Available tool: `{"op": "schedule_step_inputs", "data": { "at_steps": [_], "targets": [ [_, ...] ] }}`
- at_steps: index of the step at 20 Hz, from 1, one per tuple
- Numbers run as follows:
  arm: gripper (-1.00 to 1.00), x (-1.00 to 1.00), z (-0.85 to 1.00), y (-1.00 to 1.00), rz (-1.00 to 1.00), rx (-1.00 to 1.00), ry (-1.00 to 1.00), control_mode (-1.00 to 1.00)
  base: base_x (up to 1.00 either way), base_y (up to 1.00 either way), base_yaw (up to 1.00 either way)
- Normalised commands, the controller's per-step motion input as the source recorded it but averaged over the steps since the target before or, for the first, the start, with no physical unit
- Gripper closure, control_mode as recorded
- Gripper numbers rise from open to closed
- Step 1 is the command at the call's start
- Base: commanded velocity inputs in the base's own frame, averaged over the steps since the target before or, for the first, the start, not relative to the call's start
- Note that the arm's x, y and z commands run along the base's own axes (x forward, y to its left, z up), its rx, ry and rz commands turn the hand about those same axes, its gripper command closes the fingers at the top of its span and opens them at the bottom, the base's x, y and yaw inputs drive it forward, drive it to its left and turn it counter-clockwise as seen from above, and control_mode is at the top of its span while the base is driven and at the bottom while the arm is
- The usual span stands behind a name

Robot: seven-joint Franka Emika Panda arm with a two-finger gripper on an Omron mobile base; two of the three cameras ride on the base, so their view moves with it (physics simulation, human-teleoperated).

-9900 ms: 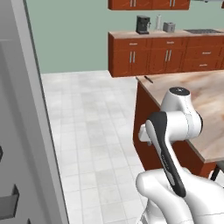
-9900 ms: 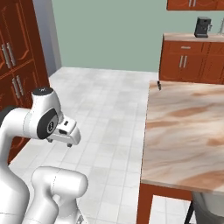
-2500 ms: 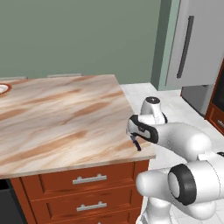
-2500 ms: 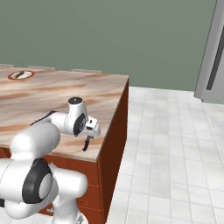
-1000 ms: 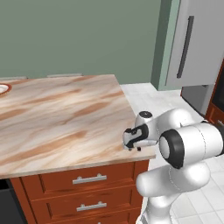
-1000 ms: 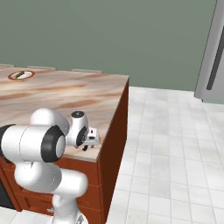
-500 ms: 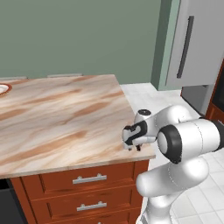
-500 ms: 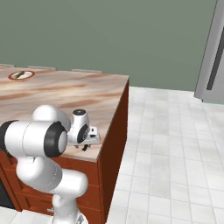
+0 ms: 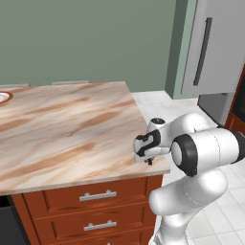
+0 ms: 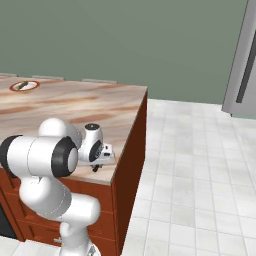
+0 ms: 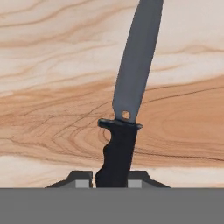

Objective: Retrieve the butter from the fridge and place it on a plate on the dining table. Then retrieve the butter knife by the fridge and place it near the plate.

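The end effector [image 11: 111, 181] was shut tight on the black handle of the knife [image 11: 131, 87]. It held the handle end, so the grey blade stuck out over the bench [image 9: 62, 134] and stayed free. The knife sat low at the near right corner of the bench, by the edge. The plate [image 10: 24, 86] was far off at the left end, with the butter [image 10: 22, 85] on it. The knife probably had to go over there next, beside the plate.
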Motion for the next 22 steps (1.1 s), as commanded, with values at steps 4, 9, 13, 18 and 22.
{"op": "schedule_step_inputs", "data": {
  "at_steps": [4, 9, 13, 18, 22],
  "targets": [
    [1.00, 0.00, 0.00, 0.00, -0.04, 0.00, 0.00, -1.00, 0.00, 0.00, 0.00],
    [1.00, -0.01, 0.20, 0.00, -0.08, -0.03, 0.00, -1.00, 0.00, 0.00, 0.00],
    [1.00, -0.35, 0.72, 0.00, -0.13, -0.10, -0.07, -1.00, 0.00, 0.00, 0.00],
    [1.00, -0.69, 1.00, 0.00, -0.13, -0.07, -0.12, -1.00, 0.00, 0.00, 0.00],
    [1.00, -0.97, 1.00, 0.00, -0.12, -0.01, -0.09, -1.00, 0.00, 0.00, 0.00]
  ]
}}
